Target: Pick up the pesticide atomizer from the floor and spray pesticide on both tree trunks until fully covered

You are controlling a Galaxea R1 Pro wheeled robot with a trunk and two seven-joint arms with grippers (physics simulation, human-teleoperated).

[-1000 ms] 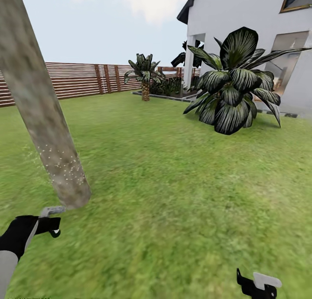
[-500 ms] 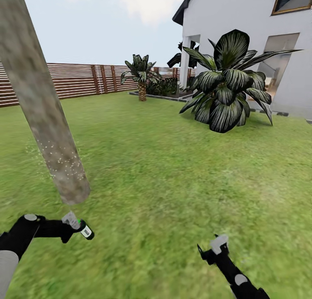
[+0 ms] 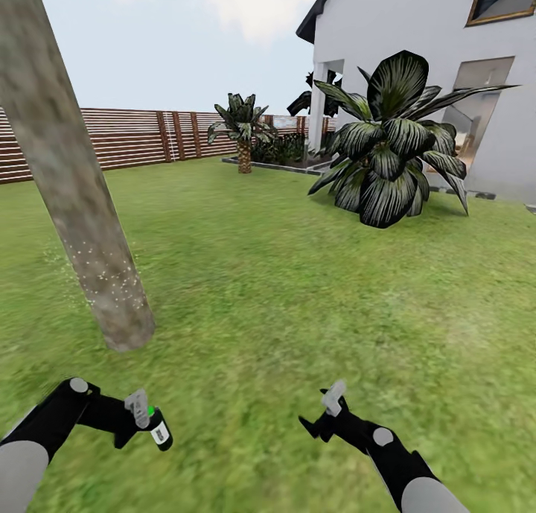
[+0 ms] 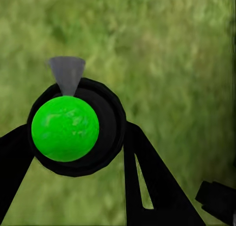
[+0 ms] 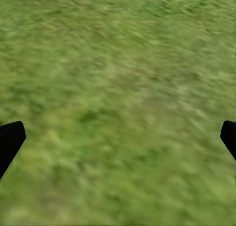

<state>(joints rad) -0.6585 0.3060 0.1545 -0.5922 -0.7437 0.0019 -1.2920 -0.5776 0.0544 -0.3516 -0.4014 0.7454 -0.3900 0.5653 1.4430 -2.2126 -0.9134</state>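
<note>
— Our left arm has come a little lower since half a second ago. Our left claw was just under the foot of the tree trunk; now it hangs further down over the grass, apart from the bark. Our right claw has also shifted toward the middle.

— And the bottle?

— Our left claw is closed around the pesticide atomizer. From the head we see its dark body with the white label, tilted, and a small green spot at its top.

— What does the left wrist camera add?

— It looks straight at the end of the atomizer: a bright green ball inside a dark round rim, with a grey cone at its edge. Black fingers of the claw press the rim from both sides. The label cannot be seen from there.

— The right one?

— Our right claw is wide open and holds nothing; the two black fingertips stand at opposite edges with only grass between them.

— Anything on the trunk?

— Pale specks on its lower part. Behind we see the wooden fence, the white house and a big dark-leaved plant.
</note>
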